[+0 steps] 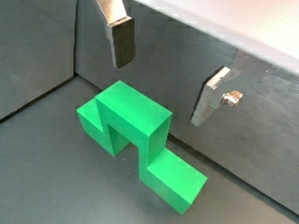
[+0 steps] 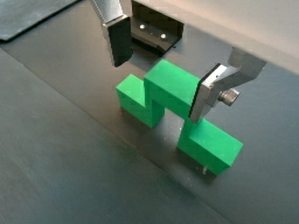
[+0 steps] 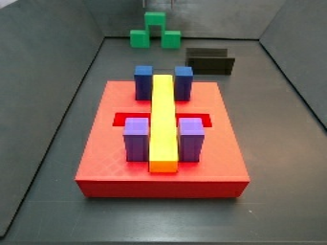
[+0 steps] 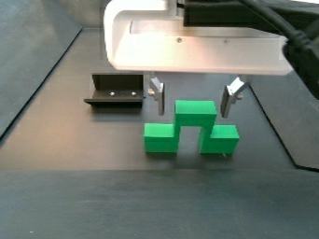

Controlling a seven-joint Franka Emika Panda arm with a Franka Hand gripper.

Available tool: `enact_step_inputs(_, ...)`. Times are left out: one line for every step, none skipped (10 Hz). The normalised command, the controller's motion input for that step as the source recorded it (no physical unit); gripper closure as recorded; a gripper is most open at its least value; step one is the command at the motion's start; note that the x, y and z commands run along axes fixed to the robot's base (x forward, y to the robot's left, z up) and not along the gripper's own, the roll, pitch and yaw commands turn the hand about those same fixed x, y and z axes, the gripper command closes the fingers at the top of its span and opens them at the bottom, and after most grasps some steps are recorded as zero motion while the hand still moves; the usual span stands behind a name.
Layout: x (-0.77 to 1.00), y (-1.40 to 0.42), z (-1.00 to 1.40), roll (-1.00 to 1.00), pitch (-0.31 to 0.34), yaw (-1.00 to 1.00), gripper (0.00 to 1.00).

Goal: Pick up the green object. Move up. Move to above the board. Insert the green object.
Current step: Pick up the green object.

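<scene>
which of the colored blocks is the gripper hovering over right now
The green object, arch-shaped and alone on the floor under the open gripper; the blue blocks and purple blocks sit on the board.

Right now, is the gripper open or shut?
Open. The gripper hangs above the green object, its fingers spread apart, touching nothing.

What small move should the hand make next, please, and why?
Probably lower straight down. The open hand hangs just above the green object, fingers flanking its raised middle cube without touching it, so descending should bring the pads level for closing.
</scene>
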Motion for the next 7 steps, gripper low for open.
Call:
enact_step_inputs(-0.11,0.15,0.00,-0.15,0.000,0.00,0.00)
enact_step_inputs(-0.19,0.00,-0.01,-0.14,-0.001,0.00,0.00)
enact_step_inputs(-0.09,-0.07,-0.05,-0.10,0.000,0.00,0.00)
enact_step_inputs(-0.01,-0.12,-0.11,-0.08,0.000,0.05,0.00)
enact_step_inputs(0.00,-0.15,-0.07,-0.08,0.000,0.12,0.00)
enact_step_inputs(0.00,-0.13,-0.14,-0.06,0.000,0.14,0.00)
enact_step_inputs(0.00,-0.12,-0.25,-0.05,0.000,0.12,0.00)
